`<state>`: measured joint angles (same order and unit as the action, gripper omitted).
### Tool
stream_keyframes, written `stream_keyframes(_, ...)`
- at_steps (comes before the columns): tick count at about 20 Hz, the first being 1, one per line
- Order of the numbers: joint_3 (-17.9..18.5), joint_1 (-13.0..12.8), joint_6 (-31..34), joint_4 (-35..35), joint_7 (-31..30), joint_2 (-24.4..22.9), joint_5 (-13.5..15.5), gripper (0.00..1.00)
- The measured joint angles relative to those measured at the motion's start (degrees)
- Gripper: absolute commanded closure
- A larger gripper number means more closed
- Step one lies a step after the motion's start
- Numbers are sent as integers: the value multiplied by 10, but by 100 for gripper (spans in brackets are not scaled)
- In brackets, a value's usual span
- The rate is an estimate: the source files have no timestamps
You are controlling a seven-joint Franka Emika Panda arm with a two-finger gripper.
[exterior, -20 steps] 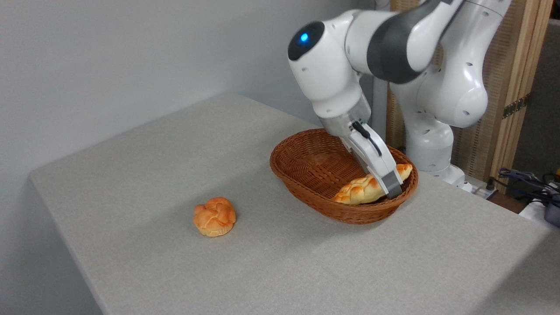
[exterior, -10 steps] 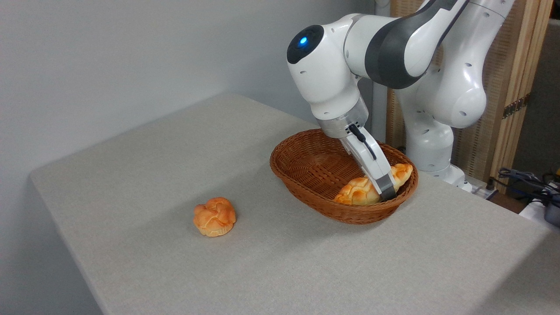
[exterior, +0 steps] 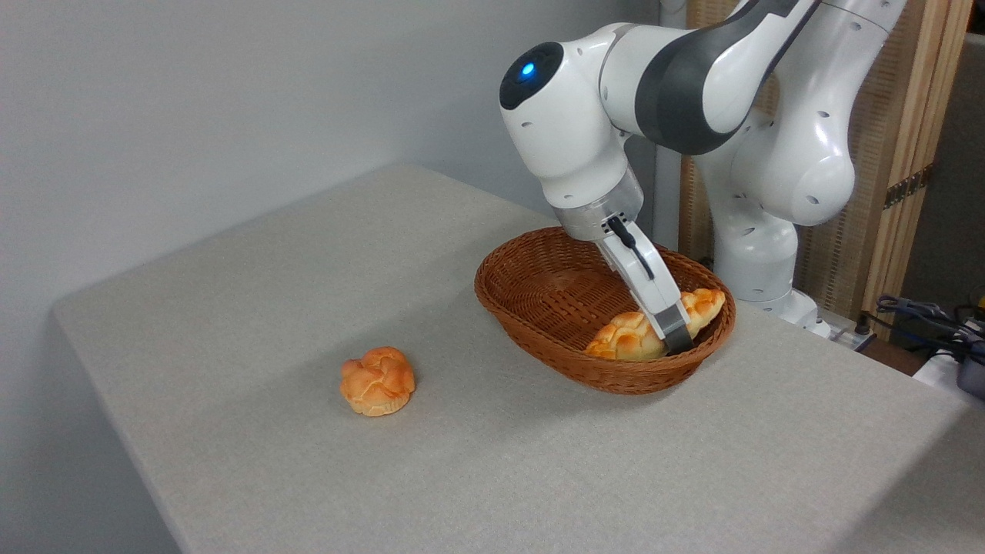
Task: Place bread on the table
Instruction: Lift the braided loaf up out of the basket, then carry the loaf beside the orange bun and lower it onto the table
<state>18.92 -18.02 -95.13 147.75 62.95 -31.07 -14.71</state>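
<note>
1. Right now the bread [exterior: 632, 338], a braided golden-orange loaf with pointed ends, lies inside the brown wicker basket [exterior: 539, 288], toward the basket's right end.
2. Its right tip rests against the inner wall near the rim, and its left tip points down toward the front wall of the basket.
3. The gripper [exterior: 676, 336] reaches down into the basket at a slant from the upper left, and its dark fingertip crosses the middle of the loaf.
4. Only the near finger shows; the far one is hidden behind it and the loaf, so I cannot tell whether the fingers clamp the bread or merely straddle it.
5. The loaf appears slightly raised at its right end, though contact with the basket floor is hidden by the front wall.
6. The white arm [exterior: 569, 131] bends over the basket from the right, a blue light glowing on its wrist joint.
7. The basket stands on the table [exterior: 254, 292], right of centre and near the far edge.
8. A small round orange bun [exterior: 377, 380] sits on the table well apart from the basket, to its left and nearer the camera.
9. Behind the arm stands a wooden slatted panel [exterior: 885, 154], and dark cables [exterior: 919, 315] lie at the far right beyond the table edge.
</note>
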Motion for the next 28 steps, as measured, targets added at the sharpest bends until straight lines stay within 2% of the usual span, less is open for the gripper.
stream_keyframes(5, -3, -45, 4, -17, 0, -4, 0, 70)
stream_keyframes(10, -39, -54, 43, -54, 0, -5, 0, 69)
stream_keyframes(14, -43, -70, 91, -126, 34, -4, -1, 69)
stream_keyframes(17, -24, -70, 90, -192, 41, 11, -1, 65)
stream_keyframes(20, 24, -70, 45, -241, 33, 66, 3, 63)
stream_keyframes(21, 34, -69, 13, -246, 13, 92, 9, 58)
stream_keyframes(22, 41, -69, -20, -249, -16, 117, 17, 42)
stream_keyframes(23, 45, -69, -52, -253, -52, 144, 25, 39)
stream_keyframes(24, 46, -69, -79, -257, -91, 170, 34, 24)
stream_keyframes(25, 46, -69, -102, -261, -133, 194, 40, 0)
stream_keyframes(28, 50, -69, -164, -270, -239, 247, 70, 0)
